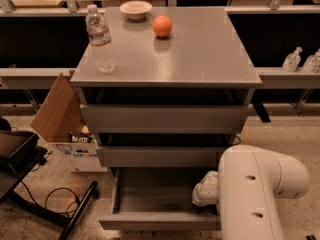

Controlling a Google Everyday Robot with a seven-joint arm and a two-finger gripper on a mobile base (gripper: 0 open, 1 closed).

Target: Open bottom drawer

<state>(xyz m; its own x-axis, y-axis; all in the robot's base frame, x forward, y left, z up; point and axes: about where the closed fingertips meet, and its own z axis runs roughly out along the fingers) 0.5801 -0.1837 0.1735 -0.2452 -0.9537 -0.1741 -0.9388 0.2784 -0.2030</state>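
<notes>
The grey cabinet has three drawers. The bottom drawer (150, 220) is pulled out toward me, its grey box interior showing, its plain front at the lower edge. The middle drawer front (160, 156) and the larger top drawer front (162, 118) are pushed in. My white arm (260, 194) fills the lower right. My gripper (206, 190) is at the right side of the open bottom drawer, mostly hidden behind the arm's white wrist.
On the cabinet top (200, 54) stand a water bottle (100, 39), an orange (162, 26) and a small bowl (135, 8). An open cardboard box (62, 121) sits at the left. A black stand with cables (30, 184) is at the lower left.
</notes>
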